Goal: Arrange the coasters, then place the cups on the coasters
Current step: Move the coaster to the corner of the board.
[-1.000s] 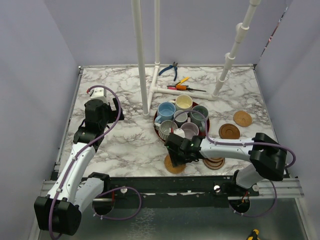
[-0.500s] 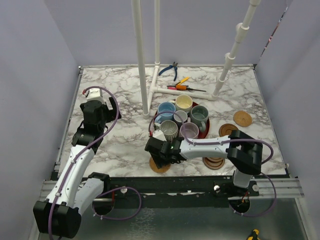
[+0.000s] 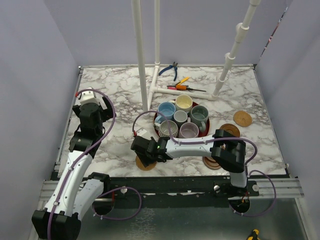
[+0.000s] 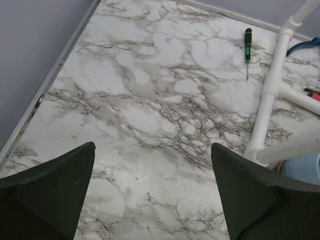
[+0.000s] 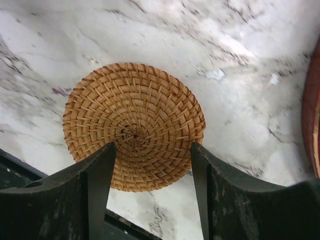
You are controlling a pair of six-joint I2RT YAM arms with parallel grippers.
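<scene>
A woven tan coaster (image 5: pixel 135 120) lies low over the marble near the table's front edge (image 3: pixel 145 164), and my right gripper (image 5: pixel 153 147) is shut on its near part, one finger on each side. The right arm reaches far left across the front (image 3: pixel 144 156). Two more coasters (image 3: pixel 242 118) (image 3: pixel 229 131) lie at the right, and a small stack (image 3: pixel 214 163) sits by the right arm. Several cups, among them light blue (image 3: pixel 166 110), cream (image 3: pixel 183 102) and lavender (image 3: pixel 189 130), stand on the red tray (image 3: pixel 206 126). My left gripper (image 4: pixel 152 147) hangs open over bare marble at the far left (image 3: pixel 91 100).
A white pipe frame (image 3: pixel 150 90) stands at the back middle, with pliers (image 3: pixel 172 70) and screwdrivers (image 3: pixel 182 86) beside it. A green screwdriver (image 4: pixel 247 45) lies near the pipe. The red tray's edge (image 5: pixel 312 115) is just right of my right gripper.
My right gripper has slid left along the front edge, taking the woven coaster with it. The left arm has drawn back toward the far left.
</scene>
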